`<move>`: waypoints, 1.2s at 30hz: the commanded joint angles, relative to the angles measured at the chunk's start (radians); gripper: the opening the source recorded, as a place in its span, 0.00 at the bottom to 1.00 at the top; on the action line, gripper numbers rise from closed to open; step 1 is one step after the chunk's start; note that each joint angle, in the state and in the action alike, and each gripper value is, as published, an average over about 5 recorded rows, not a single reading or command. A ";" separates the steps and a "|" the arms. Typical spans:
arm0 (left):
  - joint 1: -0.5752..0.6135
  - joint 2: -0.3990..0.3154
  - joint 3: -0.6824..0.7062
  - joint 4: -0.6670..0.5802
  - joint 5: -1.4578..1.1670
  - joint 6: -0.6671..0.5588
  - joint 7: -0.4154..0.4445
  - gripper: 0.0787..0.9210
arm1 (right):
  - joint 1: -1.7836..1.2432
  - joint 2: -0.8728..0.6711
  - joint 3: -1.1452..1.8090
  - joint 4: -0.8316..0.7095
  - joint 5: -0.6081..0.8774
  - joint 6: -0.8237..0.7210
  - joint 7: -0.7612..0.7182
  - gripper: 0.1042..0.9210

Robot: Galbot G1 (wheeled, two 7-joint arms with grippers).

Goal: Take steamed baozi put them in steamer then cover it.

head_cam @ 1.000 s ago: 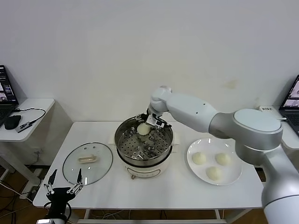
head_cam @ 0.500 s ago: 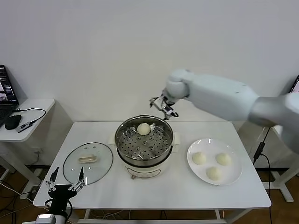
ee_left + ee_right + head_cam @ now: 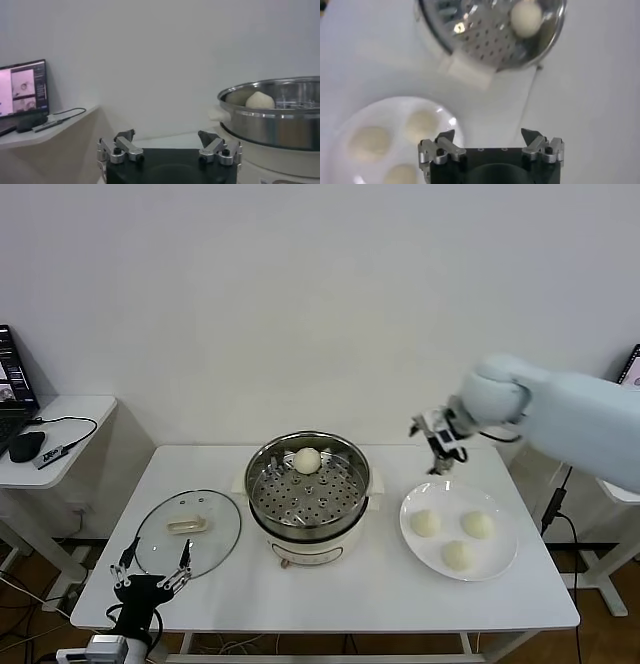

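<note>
One baozi (image 3: 307, 459) lies at the back of the steel steamer (image 3: 262, 489), which sits on its cream pot body; it shows in the right wrist view (image 3: 526, 18) and the left wrist view (image 3: 259, 100) too. Three baozi (image 3: 426, 523) (image 3: 477, 525) (image 3: 456, 555) lie on the white plate (image 3: 505, 562), also seen from the right wrist (image 3: 423, 125). The glass cover (image 3: 215, 542) with its beige handle lies flat left of the steamer. My right gripper (image 3: 437, 446) is open and empty in the air above the plate's far edge. My left gripper (image 3: 152, 569) is open and empty, in the air at the table's front left, by the cover.
A side table at the left holds a mouse (image 3: 25, 445), a cable and a laptop (image 3: 12, 374). Another laptop (image 3: 629, 379) stands at the far right. A wall is close behind the table.
My right gripper let go of the baozi in the steamer, rose, and swung right to above the plate. My left gripper shifted slightly to the right, towards the cover.
</note>
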 commanded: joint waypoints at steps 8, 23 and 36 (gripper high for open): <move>-0.003 0.008 0.001 0.015 0.019 0.000 0.015 0.88 | -0.474 -0.043 0.265 -0.099 -0.117 -0.042 0.016 0.88; 0.005 0.010 -0.029 0.021 0.020 -0.002 0.027 0.88 | -0.587 0.154 0.342 -0.352 -0.216 0.018 0.008 0.88; 0.004 0.006 -0.027 0.026 0.024 -0.003 0.028 0.88 | -0.614 0.208 0.376 -0.425 -0.234 0.025 0.023 0.88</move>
